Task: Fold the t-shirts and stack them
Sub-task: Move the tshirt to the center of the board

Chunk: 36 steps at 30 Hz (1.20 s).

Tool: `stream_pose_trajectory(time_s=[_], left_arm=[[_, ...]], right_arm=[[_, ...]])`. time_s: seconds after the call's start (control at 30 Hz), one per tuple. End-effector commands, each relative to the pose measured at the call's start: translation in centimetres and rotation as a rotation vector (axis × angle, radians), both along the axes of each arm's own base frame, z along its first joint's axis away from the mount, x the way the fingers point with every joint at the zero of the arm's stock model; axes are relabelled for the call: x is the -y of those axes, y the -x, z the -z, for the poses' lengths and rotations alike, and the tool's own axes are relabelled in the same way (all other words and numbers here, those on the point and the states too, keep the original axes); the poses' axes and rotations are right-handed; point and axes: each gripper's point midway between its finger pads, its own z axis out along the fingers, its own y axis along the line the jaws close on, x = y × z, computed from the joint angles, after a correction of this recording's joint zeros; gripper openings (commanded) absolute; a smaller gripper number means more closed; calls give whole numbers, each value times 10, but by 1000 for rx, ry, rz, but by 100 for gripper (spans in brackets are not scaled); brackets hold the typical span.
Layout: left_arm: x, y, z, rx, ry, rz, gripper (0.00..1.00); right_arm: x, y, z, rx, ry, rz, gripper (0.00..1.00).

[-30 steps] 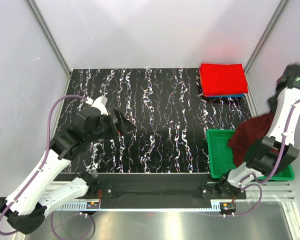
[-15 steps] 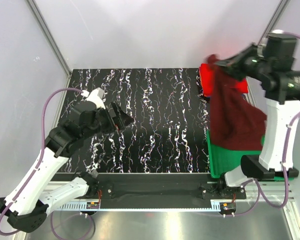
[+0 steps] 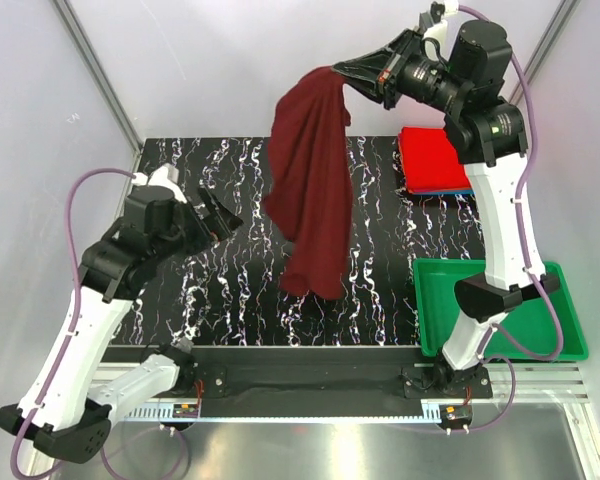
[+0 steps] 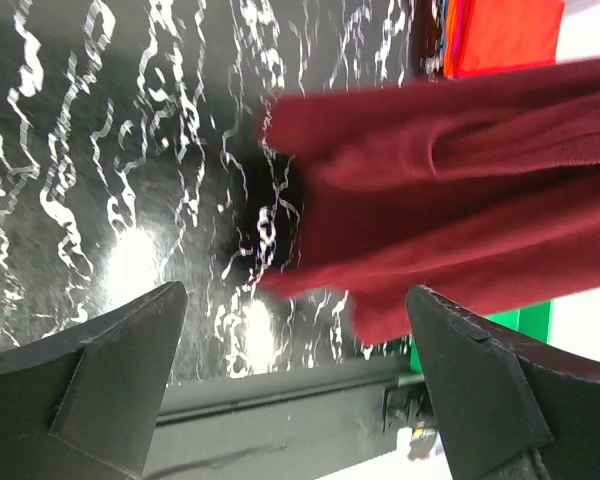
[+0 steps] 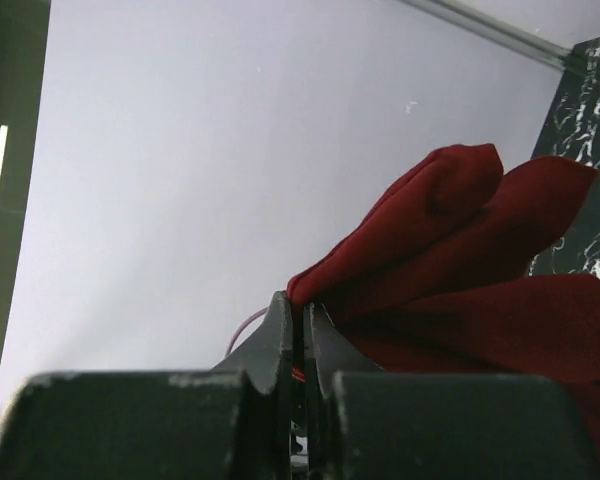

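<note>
My right gripper is raised high over the table's far middle and is shut on the top edge of the dark maroon t-shirt, which hangs down loosely in the air with its bottom over the table centre. The pinch shows in the right wrist view, with the maroon cloth bunched beyond the jaws. A folded bright red t-shirt lies at the far right on a blue one seen as a thin edge. My left gripper is open and empty, left of the hanging shirt.
A green plastic tray stands at the near right by the right arm's base. The table has a black marbled top. Grey walls and metal frame posts close in the sides and back.
My right arm swung up and to the left, carrying the maroon shirt from over the green tray to hang over the table's middle. My left arm rose a little and shifted left.
</note>
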Motion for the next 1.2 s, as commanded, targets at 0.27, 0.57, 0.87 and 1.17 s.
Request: stream_pose_trajectory(time_s=[0.27,0.57,0.87,1.17], left_arm=[[-36,-10,21,-42,-34,-142,98],[-34,-7,110,-254,-11,-168,96],[-35,-71,124,-263,14,-229,93],[-32,-167,175,-384,-164,-103,80]], right_arm=[[-28,19,236,-264,487,-102,9],[25,106,440,-593,960,-217,42],[47,74,436,-523,1047,-117,74],[44,48,478,-595,1005,-173,55]])
